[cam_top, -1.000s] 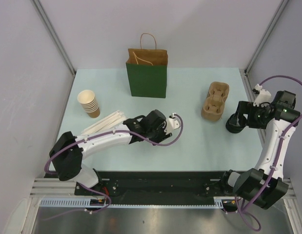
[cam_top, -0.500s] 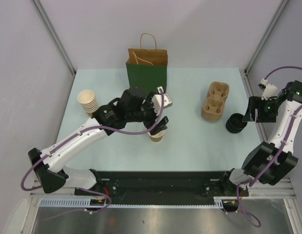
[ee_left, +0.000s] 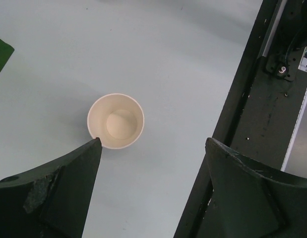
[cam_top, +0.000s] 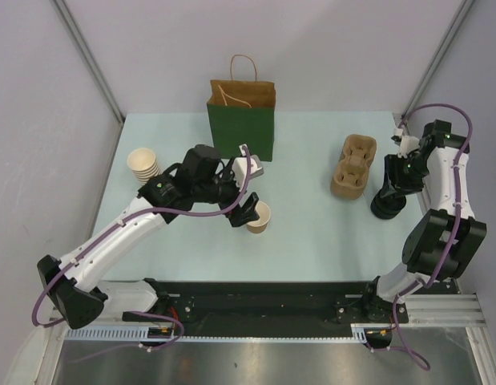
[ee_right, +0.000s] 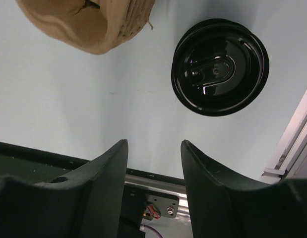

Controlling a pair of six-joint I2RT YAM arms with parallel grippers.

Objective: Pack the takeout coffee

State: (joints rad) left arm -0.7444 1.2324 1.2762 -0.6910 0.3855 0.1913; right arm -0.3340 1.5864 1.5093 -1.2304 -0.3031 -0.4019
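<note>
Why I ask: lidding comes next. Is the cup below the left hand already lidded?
No, the cup is open-topped, its pale empty inside plainly showing.

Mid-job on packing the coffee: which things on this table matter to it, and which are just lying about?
For the job:
- single open paper cup, no lid on yet
- black lids
- green bag, probably where it gets packed

Lying about, as far as I can judge:
- stack of spare cups
- brown cup carrier
</note>
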